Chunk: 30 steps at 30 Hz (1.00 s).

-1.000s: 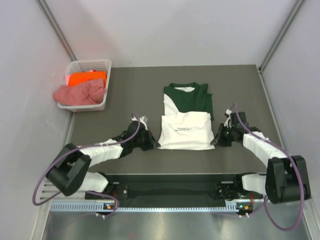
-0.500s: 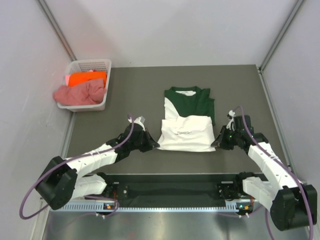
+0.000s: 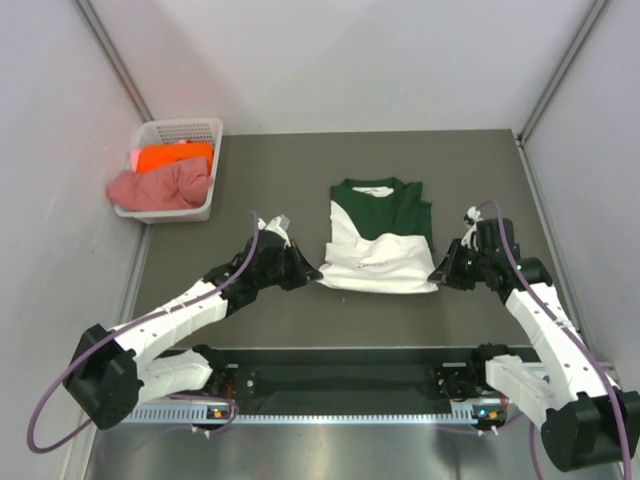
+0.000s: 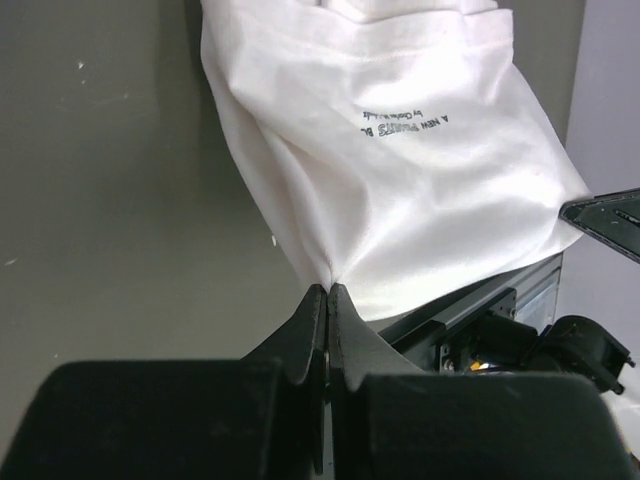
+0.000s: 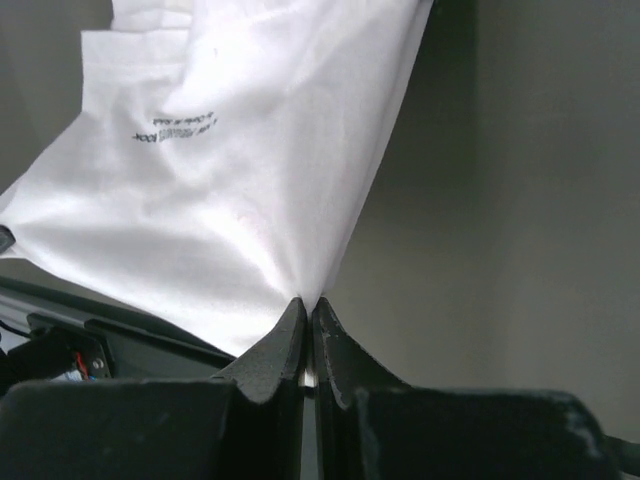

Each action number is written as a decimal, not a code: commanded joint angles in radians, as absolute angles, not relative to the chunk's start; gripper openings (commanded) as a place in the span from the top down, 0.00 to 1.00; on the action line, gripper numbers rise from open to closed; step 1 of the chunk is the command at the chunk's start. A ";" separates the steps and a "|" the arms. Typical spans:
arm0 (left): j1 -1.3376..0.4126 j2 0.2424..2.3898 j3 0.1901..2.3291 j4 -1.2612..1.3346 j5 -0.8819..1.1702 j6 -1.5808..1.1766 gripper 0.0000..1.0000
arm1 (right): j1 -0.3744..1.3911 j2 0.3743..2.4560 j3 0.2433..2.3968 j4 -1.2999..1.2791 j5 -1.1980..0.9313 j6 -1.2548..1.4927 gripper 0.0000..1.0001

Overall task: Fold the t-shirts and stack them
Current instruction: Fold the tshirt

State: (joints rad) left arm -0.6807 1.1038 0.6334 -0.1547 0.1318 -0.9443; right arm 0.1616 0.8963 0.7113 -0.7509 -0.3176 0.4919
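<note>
A white t-shirt with dark green sleeves [image 3: 380, 235] lies mid-table, its white lower half with small black lettering lifted off the mat. My left gripper [image 3: 312, 277] is shut on the cloth's near left corner; in the left wrist view the cloth [image 4: 400, 170] fans out from the pinched tips [image 4: 328, 290]. On the other side, my right gripper [image 3: 440, 277] is shut on the near right corner, and the right wrist view shows the cloth [image 5: 240, 190] stretched from its tips [image 5: 308, 302]. An orange t-shirt [image 3: 172, 157] and a dusty pink t-shirt [image 3: 160, 187] sit in the basket.
The white lattice basket [image 3: 205, 130] stands at the table's far left edge. Grey walls close in the left, back and right sides. The black rail [image 3: 340, 380] with the arm bases runs along the near edge.
Both grippers have carried the white hem away from the near edge toward the green collar end. The arms have stretched forward, and the white panel covers about as much of the green part as before.
</note>
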 commanded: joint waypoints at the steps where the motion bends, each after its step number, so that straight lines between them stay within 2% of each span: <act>1: -0.677 1.104 0.706 -0.176 0.104 -0.936 1.00 | 0.169 0.887 0.814 -0.788 -0.258 0.505 0.97; 10: -0.578 1.362 0.974 -0.201 0.161 -0.848 1.00 | 0.132 1.167 1.074 -0.729 -0.218 0.471 1.00; 17: -0.421 1.620 1.208 -0.181 0.230 -0.818 1.00 | 0.075 1.526 1.331 -0.678 -0.256 0.454 1.00; 23: -0.341 1.946 1.503 -0.135 0.293 -0.828 1.00 | 0.028 1.832 1.596 -0.598 -0.294 0.491 1.00; 26: -0.313 2.147 1.790 -0.147 0.359 -0.833 0.98 | 0.018 2.006 1.809 -0.589 -0.310 0.502 0.94; 27: -0.311 2.196 1.860 -0.162 0.379 -0.807 0.86 | 0.014 2.040 1.839 -0.581 -0.313 0.503 0.85; 28: -0.311 2.282 1.932 -0.249 0.367 -0.789 0.34 | 0.009 2.068 1.856 -0.559 -0.327 0.505 0.51; 29: -0.311 2.316 2.001 -0.288 0.359 -0.770 0.26 | 0.012 2.104 1.891 -0.552 -0.330 0.502 0.40; 30: -0.311 2.339 2.078 -0.313 0.357 -0.744 0.24 | 0.012 2.112 1.901 -0.555 -0.327 0.496 0.34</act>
State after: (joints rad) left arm -0.3180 2.2883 1.9198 -0.2230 0.3264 -0.8047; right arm 0.0261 2.0808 1.8160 -0.5961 -0.3122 0.4957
